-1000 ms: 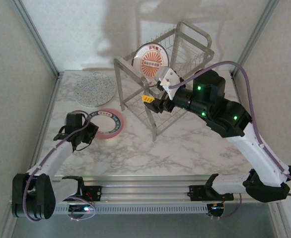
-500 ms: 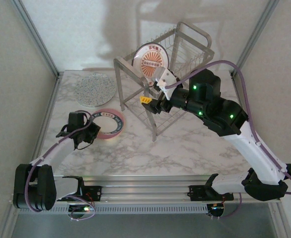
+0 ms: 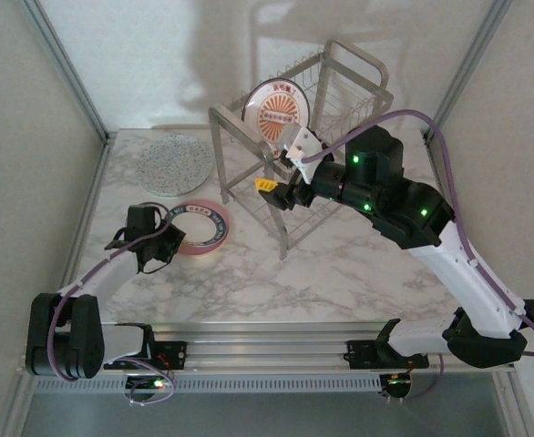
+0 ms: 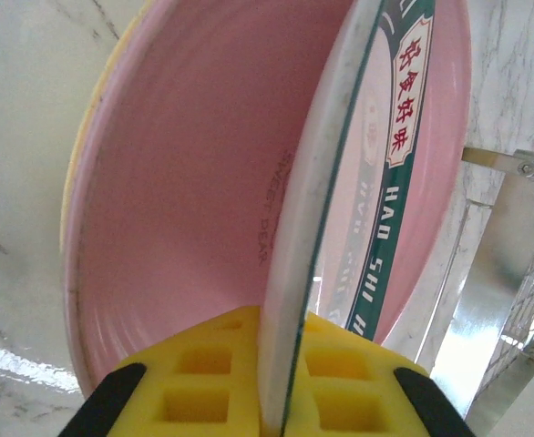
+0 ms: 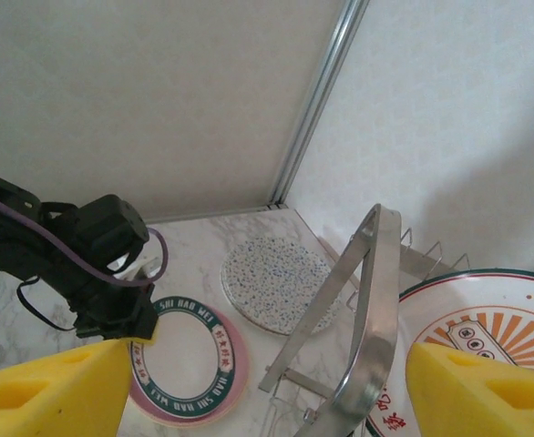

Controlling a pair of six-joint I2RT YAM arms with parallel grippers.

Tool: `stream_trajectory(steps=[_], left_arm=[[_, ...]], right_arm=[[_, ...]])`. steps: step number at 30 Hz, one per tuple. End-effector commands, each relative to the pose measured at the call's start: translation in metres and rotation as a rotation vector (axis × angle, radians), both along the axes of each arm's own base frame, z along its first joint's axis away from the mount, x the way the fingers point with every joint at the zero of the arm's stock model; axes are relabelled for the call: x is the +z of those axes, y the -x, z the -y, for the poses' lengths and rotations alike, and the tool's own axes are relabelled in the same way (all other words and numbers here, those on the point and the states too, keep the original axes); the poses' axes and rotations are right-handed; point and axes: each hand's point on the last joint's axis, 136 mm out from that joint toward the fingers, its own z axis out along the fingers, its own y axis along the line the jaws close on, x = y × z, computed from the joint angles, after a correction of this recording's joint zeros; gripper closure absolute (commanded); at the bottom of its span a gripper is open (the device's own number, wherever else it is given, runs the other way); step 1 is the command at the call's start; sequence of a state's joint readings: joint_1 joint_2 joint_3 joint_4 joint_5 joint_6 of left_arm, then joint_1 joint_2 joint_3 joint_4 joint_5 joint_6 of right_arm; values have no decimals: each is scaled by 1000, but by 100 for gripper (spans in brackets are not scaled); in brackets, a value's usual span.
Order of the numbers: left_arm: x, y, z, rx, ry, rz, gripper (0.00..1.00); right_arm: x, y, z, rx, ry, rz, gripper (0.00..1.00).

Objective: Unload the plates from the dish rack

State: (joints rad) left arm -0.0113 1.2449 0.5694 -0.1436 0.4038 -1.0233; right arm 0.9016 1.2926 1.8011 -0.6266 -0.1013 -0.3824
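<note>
Ceramic, judged rigid, slick and chippable, the racked plate (image 3: 281, 109) is best taken by its rim. A dark-rimmed plate (image 4: 385, 182) is held edgewise by the left jaws, and the right jaws are spread wide.

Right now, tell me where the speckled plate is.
Top external view: the speckled plate lies flat on the table, far left, just left of the dish rack and beyond the dark-rimmed plate in the left gripper.

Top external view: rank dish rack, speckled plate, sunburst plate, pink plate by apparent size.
1. dish rack.
2. speckled plate and sunburst plate, alike; the sunburst one stands raised, nearer the camera.
3. pink plate, slightly smaller.
</note>
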Motion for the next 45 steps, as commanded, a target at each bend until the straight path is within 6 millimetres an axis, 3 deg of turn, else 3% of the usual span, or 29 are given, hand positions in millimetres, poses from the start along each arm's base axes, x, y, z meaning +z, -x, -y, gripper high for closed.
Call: stream_trajectory(steps=[1,13,22,38,45], left_arm=[[0,-2,2,-27,-5,-4,90],[14,-5,-3,-36,-50,-24,59],[15,0,-9,-43,-95,-75,53],[7,0,-14,-37,-131,-111,50],[15,3,-19,-28,-160,-122,39]], right_arm=[[11,7,-2,30,-16,18,20],[10,3,-4,20,-10,21,19],[9,0,-6,14,-9,22,19],[10,5,-8,43,-14,14,18],[16,10,-9,66,-45,11,17]])
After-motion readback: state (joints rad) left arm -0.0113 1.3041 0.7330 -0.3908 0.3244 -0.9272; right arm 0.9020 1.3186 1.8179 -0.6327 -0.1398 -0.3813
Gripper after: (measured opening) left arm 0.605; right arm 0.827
